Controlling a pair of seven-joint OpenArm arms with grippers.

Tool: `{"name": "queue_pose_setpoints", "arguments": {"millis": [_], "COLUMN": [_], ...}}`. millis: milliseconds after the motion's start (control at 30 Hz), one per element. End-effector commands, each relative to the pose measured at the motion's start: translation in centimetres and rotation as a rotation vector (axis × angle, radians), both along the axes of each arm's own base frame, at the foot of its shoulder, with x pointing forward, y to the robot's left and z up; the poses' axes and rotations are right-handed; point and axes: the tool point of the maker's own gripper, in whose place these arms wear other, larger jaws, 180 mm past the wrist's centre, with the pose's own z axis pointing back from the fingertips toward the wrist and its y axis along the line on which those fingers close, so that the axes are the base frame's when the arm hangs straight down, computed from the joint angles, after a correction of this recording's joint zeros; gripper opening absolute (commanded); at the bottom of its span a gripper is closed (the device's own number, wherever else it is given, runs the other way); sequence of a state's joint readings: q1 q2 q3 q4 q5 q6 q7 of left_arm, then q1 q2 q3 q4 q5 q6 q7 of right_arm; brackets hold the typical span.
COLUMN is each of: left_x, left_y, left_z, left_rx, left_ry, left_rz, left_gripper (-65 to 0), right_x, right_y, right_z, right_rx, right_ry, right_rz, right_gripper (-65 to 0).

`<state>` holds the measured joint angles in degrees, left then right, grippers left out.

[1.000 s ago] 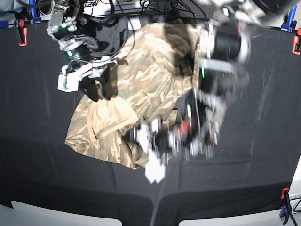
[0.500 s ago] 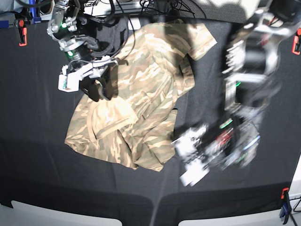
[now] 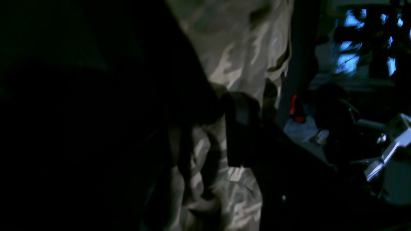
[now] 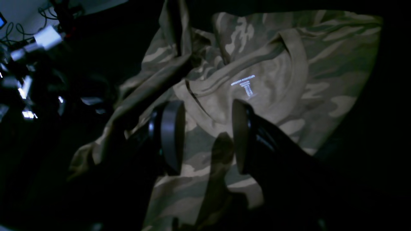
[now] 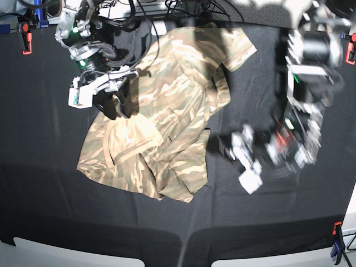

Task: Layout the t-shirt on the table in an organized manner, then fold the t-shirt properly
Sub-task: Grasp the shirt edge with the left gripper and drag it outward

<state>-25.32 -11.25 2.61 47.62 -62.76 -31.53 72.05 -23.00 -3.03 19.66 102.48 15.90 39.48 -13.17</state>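
The camouflage t-shirt [image 5: 167,111] lies crumpled and skewed on the black table [image 5: 50,189], one sleeve spread at the far right, the collar end toward the front. My right gripper [image 5: 114,108] is open over the shirt's left side. In the right wrist view its jaws [image 4: 205,138] stand apart just above the tan collar [image 4: 293,57] and neck label, holding nothing. My left gripper [image 5: 231,147], blurred, is low over bare cloth just right of the shirt. In the dark left wrist view [image 3: 212,128] its jaws look apart, with shirt fabric [image 3: 244,48] beyond.
Red clamps [image 5: 26,41] [image 5: 350,53] hold the cloth at the far corners; a blue clamp [image 5: 336,245] stands at the front right. Cables and gear [image 5: 167,8] crowd the far edge. The table's pale front edge [image 5: 55,250] shows below the cloth.
My left arm has swung off the shirt's front edge to the right, then back toward the shirt's right edge. The edge it left lies spread wider. My right arm has stayed put.
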Motion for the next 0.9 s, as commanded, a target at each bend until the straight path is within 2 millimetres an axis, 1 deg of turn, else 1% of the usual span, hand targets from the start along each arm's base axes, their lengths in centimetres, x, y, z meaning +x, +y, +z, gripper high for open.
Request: {"name": "queue_pose_setpoints", "arguments": {"millis": [0, 133, 300, 433, 500, 733, 867], "left_x": [1.5, 1.7, 2.4, 2.6, 2.4, 1.8, 1.8], "left_y": [-0.1, 0.0, -0.4, -0.5, -0.6, -0.5, -0.6], "left_z": [1.7, 1.8, 3.1, 3.6, 3.6, 2.7, 2.8], "left_rx": [-0.028, -0.032, -0.083, -0.091, -0.094, -0.106, -0.108], "left_ry": [-0.052, -0.056, -0.071, -0.098, -0.117, -0.105, -0.117], "left_rz": [0.017, 0.029, 0.042, 0.028, 0.015, 0.046, 0.039], "left_gripper": [-44.4, -44.4, -44.4, -44.4, -44.4, -44.4, -44.4], "right_x": [0.3, 0.3, 0.3, 0.3, 0.3, 0.3, 0.3], "right_y": [0.0, 0.0, 0.0, 0.0, 0.0, 0.0, 0.0], "right_z": [1.3, 1.3, 1.3, 1.3, 1.3, 1.3, 1.3], "right_rx": [0.016, 0.016, 0.016, 0.016, 0.016, 0.016, 0.016], "right_ry": [-0.051, -0.050, -0.051, -0.051, -0.051, -0.051, -0.051], "right_rz": [-0.001, -0.001, -0.001, -0.001, -0.001, -0.001, -0.001], "right_gripper": [-41.0, -41.0, -41.0, -41.0, -41.0, -41.0, -41.1]}}
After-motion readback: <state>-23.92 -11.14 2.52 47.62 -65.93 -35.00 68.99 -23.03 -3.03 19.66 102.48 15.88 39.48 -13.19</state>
